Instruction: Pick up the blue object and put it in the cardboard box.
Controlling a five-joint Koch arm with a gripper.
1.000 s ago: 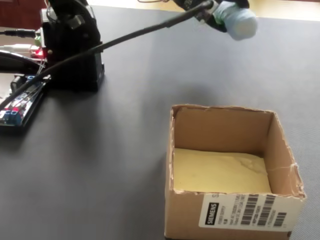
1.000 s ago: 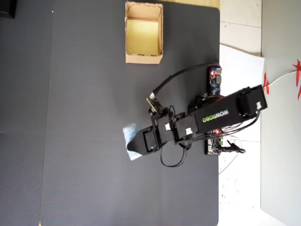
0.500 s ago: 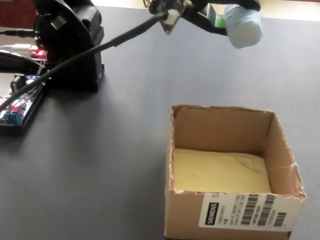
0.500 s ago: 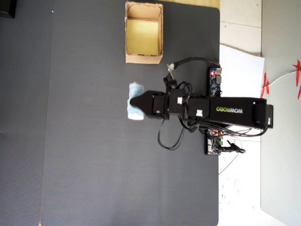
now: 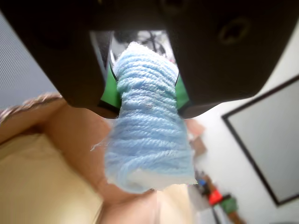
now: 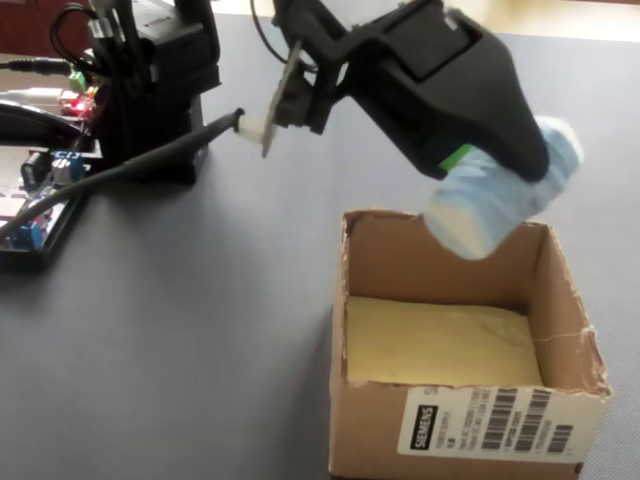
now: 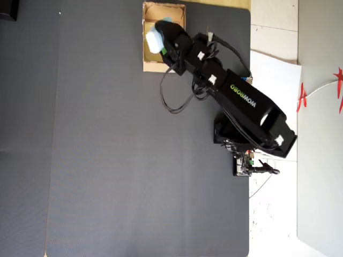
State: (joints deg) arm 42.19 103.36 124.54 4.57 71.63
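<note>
My gripper (image 5: pixel 145 93) is shut on the blue object (image 5: pixel 148 135), a pale ribbed yarn-like lump squeezed between green-padded jaws. In the fixed view the blue object (image 6: pixel 495 198) hangs in the air just over the far rim of the cardboard box (image 6: pixel 570 300), with the black gripper (image 6: pixel 500 170) above it. Seen from overhead, the blue object (image 7: pixel 155 37) sits above the yellowish inside of the cardboard box (image 7: pixel 148 65), and the gripper (image 7: pixel 162 38) reaches in from the right. The box's tan wall (image 5: pixel 70 135) fills the lower left of the wrist view.
The arm's black base (image 6: pixel 160 90) and circuit boards with wires (image 6: pixel 40 210) stand at the left of the fixed view. A dark grey mat (image 7: pixel 107 160) covers the table. White paper (image 7: pixel 273 75) lies right of the mat.
The arm has swung from the middle of the mat toward the box, carrying the blue object from well clear of the box to above its opening.
</note>
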